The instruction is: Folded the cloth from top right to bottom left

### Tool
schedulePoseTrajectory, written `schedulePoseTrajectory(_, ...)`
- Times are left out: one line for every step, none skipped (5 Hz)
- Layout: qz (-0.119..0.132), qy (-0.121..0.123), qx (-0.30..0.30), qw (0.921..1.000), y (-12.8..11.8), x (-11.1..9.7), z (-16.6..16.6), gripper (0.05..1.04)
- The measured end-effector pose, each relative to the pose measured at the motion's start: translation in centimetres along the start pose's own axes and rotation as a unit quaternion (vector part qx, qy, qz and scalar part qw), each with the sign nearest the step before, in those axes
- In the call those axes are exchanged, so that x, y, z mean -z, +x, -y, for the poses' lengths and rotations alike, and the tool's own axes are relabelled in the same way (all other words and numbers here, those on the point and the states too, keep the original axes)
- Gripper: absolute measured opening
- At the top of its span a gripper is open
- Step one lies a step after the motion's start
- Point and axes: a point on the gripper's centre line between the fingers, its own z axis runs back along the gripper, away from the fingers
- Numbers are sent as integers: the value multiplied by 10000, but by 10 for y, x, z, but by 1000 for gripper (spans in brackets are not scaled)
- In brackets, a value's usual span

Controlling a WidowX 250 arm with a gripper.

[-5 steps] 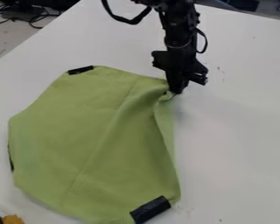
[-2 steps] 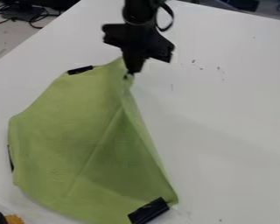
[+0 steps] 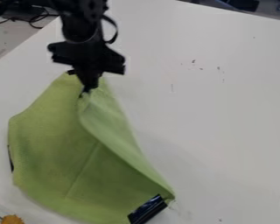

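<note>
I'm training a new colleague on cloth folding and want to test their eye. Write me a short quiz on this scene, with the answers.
1. What is the gripper holding?
a) a cable
b) the green cloth
c) a spoon

2. True or false: the green cloth lies completely flat on the table, with no part of it raised or folded.

3. Fill in the missing word: the orange thing is near the bottom ____ corner of the camera view.

Key: 1 b; 2 false; 3 left
</note>
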Motion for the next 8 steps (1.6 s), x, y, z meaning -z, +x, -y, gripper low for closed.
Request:
schedulePoseTrajectory(-98, -157, -271, 9995, -22, 13, -20, 59)
schedulePoseTrajectory(-246, -302, -545, 9978, -45, 27, -31, 59)
schedulePoseTrajectory(-327, -361, -751, 9960, -63, 35, -37, 82)
schedulePoseTrajectory(-315, -432, -706, 9961, -66, 42, -35, 241)
schedulePoseTrajectory(-415, -462, -652, 9959, -66, 45, -35, 509)
schedulePoseTrajectory(-477, -417, -572, 9963, -59, 45, -38, 819)
schedulePoseTrajectory(-607, -290, -379, 9970, -55, 42, -35, 1009)
schedulePoseTrajectory(-569, 143, 148, 9982, -41, 27, -31, 1007)
